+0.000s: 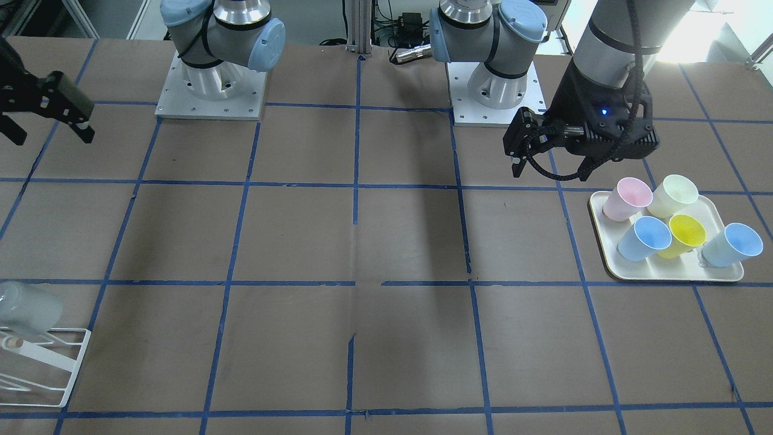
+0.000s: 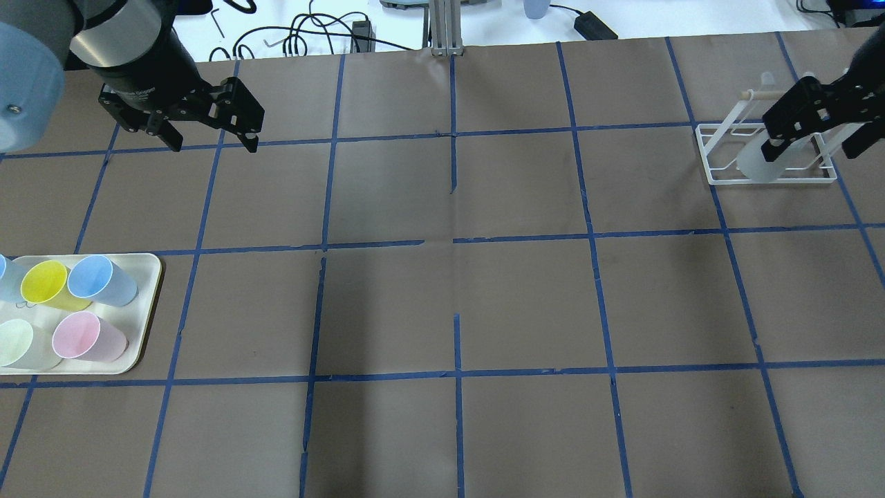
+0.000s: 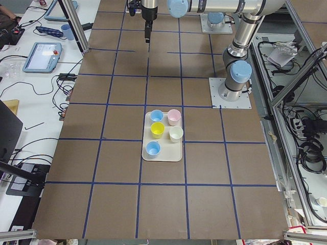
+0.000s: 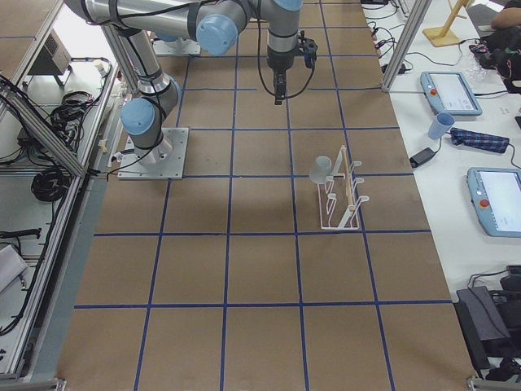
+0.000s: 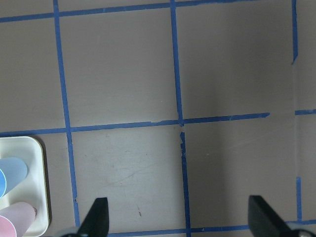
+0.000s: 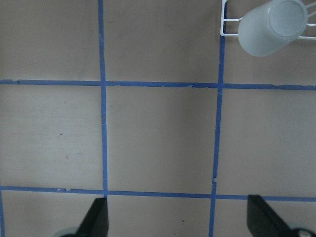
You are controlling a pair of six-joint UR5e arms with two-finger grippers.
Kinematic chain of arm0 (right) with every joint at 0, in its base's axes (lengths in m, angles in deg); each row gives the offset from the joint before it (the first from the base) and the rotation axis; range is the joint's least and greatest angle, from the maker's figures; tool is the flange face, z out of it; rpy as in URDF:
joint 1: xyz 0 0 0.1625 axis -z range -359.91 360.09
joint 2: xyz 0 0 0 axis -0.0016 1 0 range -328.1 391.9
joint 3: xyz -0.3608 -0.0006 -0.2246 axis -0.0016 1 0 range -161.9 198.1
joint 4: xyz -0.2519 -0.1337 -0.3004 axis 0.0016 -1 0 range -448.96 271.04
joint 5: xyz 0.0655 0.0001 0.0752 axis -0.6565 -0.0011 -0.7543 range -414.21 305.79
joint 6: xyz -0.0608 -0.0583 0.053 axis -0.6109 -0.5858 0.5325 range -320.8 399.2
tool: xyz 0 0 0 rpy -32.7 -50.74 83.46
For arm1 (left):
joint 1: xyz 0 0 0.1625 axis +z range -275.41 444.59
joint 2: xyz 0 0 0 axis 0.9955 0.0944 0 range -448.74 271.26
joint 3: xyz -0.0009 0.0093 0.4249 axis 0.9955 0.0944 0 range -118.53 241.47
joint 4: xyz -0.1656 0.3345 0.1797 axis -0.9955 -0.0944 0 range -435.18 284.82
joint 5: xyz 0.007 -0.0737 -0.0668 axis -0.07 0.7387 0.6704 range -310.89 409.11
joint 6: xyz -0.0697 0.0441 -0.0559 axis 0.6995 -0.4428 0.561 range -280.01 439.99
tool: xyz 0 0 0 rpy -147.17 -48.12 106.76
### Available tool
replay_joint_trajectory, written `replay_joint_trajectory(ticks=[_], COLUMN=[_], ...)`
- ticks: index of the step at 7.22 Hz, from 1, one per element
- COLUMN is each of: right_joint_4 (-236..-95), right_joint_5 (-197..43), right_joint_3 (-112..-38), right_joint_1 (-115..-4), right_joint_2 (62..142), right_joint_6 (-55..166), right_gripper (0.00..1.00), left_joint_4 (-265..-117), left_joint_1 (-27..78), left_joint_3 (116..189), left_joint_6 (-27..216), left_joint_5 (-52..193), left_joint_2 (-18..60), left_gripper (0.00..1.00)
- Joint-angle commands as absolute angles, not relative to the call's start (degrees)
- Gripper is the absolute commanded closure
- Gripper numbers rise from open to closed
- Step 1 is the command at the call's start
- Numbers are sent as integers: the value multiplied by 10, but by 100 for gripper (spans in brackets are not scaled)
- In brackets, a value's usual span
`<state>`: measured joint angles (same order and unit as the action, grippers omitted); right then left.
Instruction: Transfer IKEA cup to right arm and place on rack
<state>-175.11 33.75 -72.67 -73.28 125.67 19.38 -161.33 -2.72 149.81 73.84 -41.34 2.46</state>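
Observation:
The pale grey-white IKEA cup (image 2: 755,168) hangs upside down on a peg of the white wire rack (image 2: 712,168) at the far right. It also shows in the front view (image 1: 29,308), the right side view (image 4: 320,169) and the right wrist view (image 6: 273,25). My right gripper (image 2: 812,145) is open and empty, raised to the side of the rack, apart from the cup. Its fingers (image 6: 98,217) stand wide over bare table. My left gripper (image 2: 214,144) is open and empty, raised over the far left of the table; its fingers (image 5: 96,219) are wide apart.
A cream tray (image 2: 146,311) at the near left holds pink (image 2: 88,336), cream-green (image 2: 17,344), yellow (image 2: 47,284) and two light blue cups (image 2: 100,279). The tray's corner shows in the left wrist view (image 5: 40,197). Blue tape lines grid the brown table.

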Motion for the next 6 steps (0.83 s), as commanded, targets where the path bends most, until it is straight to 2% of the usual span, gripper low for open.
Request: replay_joint_trajectory(ticks=[1,2,6], right_joint_4=[-1733,-1718,-1705], right_joint_5=[346,346,351], right_joint_3=[-705,-688,-671], right_joint_1=[-845,-871,-891], right_joint_2=[1255,1253,1231], right_joint_6=[255,330,351], right_gripper=[0,0,0], left_joint_4=[-1614,-1614,-1614], left_joint_1=[-27,-27,-27], left_joint_3=[1498,1499,1500], left_joint_6=[738,738,738], left_joint_5=[-413,-414,-414], left_joint_2=[25,24,24], left_gripper=[0,0,0])
